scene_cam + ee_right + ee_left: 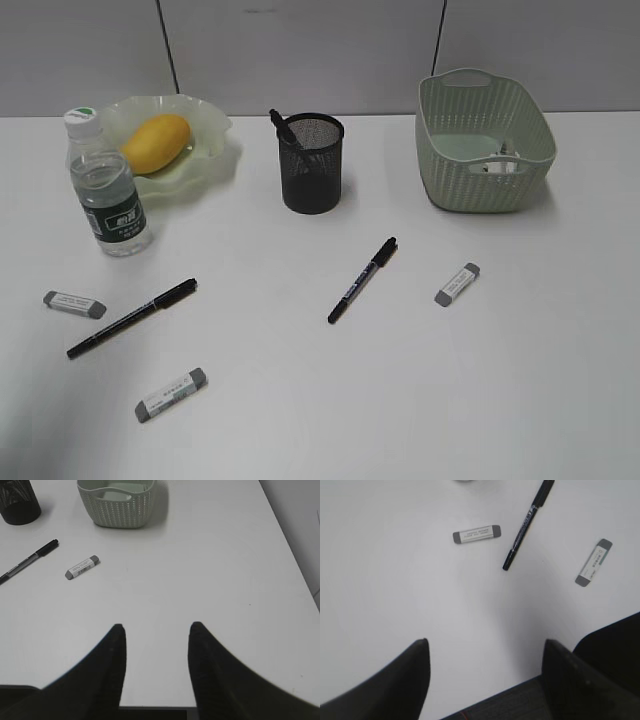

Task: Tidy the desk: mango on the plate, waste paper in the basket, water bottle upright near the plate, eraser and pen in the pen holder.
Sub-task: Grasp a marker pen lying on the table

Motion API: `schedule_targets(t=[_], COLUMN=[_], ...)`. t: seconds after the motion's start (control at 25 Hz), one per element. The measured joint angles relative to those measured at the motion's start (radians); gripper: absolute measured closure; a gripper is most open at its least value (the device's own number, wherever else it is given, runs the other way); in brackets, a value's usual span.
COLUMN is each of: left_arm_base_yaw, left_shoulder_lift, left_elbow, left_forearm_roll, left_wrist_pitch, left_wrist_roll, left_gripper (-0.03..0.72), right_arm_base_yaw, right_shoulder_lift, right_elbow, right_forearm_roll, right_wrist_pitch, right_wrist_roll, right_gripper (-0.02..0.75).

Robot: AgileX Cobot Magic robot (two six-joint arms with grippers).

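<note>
My left gripper [485,652], fingers spread and empty, is nearest the eraser [477,534] lying crosswise at upper centre, pen [527,525] beside it.

- Plain white tabletop [420,400], filling most of the exterior view.
- Back left: ruffled green plate [205,150]; upright water bottle [108,190] just in front.
- Back centre: black mesh pen holder [312,165].
- Back right: sage-green basket [485,150].
- Front left: grey-tipped eraser [74,304], black pen [132,318], second eraser [172,394].
- Centre: second pen [362,280]; third eraser [457,284] to its right.
</note>
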Motion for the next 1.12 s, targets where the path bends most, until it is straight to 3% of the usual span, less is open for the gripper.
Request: schedule_targets(t=[0.28, 0.44, 0.68, 1.12], left_arm_base_yaw=[-0.187, -0.246, -0.279, -0.279], left_shoulder_lift=[0.312, 0.454, 0.617, 0.842], left_elbow=[-0.119, -0.121, -0.124, -0.214], left_forearm_roll=[0.024, 0.018, 0.007, -0.023], left_wrist_pitch=[-0.003, -0.049, -0.161, -0.227], left_wrist_roll=[0.075, 0.128, 0.203, 0.263], left_gripper=[0.193, 0.197, 0.212, 0.281], right_arm_base_yaw=[0.000, 0.000, 0.000, 0.000], right_shoulder_lift=[0.000, 0.000, 0.000, 0.000], right_elbow=[0.000, 0.000, 0.000, 0.000], right_forearm_roll=[0.001, 0.001, 0.001, 0.001], right_wrist_pitch=[-0.001, -0.001, -0.001, -0.001], right_wrist_roll=[0.000, 0.000, 0.000, 0.000], right_gripper=[0.398, 0.398, 0.398, 0.398])
